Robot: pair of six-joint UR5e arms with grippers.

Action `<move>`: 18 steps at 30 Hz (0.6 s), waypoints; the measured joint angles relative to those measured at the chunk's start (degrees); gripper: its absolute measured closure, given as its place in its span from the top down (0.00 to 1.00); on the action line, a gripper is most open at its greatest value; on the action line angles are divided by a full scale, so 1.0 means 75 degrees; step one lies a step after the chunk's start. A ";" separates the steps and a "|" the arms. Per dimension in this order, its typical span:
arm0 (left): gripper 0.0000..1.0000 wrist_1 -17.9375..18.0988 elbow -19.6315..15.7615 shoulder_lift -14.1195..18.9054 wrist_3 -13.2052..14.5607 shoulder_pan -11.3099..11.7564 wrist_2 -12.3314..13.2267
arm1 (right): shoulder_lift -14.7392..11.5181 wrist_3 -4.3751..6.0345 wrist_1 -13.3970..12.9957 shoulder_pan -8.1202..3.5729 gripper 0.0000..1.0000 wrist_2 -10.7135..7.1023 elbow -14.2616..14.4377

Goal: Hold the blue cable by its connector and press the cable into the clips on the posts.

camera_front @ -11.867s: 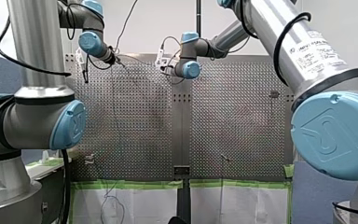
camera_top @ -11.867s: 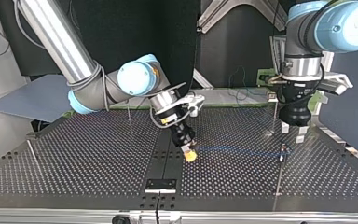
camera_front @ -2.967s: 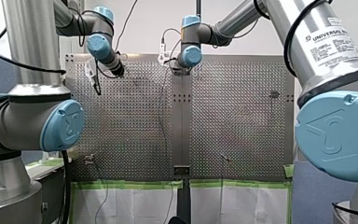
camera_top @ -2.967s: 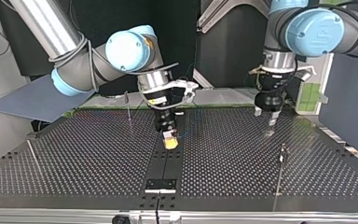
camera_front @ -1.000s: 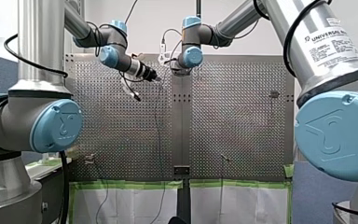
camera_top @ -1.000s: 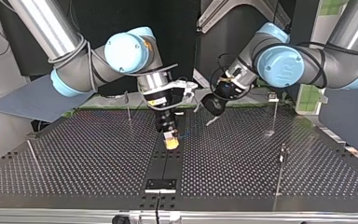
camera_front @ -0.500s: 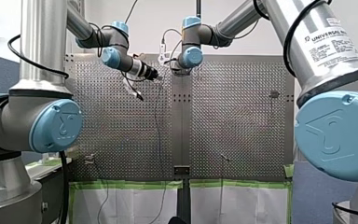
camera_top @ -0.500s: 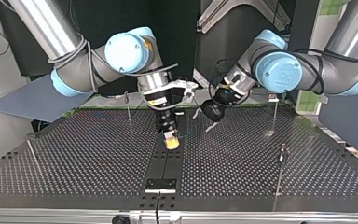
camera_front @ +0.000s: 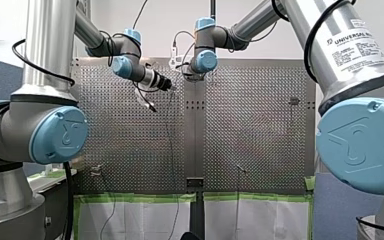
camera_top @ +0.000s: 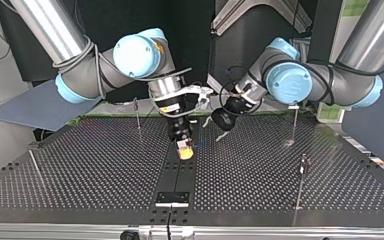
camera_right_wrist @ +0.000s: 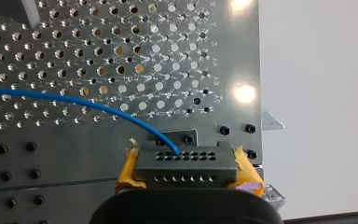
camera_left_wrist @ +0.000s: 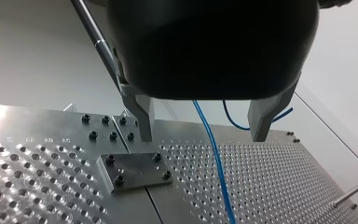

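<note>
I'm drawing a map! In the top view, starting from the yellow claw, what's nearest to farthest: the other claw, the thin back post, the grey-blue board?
1. My left claw: just beside my right claw, toward the view's right.
2. The thin back post: farther back, leftward.
3. The grey-blue board: at the view's far left.

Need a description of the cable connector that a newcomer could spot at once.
In the top view, find the middle seam of the perforated table; my right gripper points down at it. Clamped between its yellow pads is the connector, a dark grey block with two rows of small holes, the only part the blue cable runs out of.
</note>
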 joint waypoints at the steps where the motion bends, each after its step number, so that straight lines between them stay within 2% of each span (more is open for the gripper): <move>1: 1.00 0.0051 0.0019 -0.0014 -0.0019 -0.0009 0.0000 | 0.0000 0.0004 0.0000 0.0000 0.00 -0.0001 0.0001; 11: 1.00 0.0542 0.0188 -0.0121 -0.0321 -0.0092 0.0009 | 0.0000 0.0019 -0.0001 0.0018 0.00 -0.0002 -0.0002; 18: 1.00 0.0578 0.0417 -0.0485 -0.0190 -0.0252 -0.0083 | 0.0000 0.0019 -0.0002 0.0021 0.00 -0.0017 -0.0002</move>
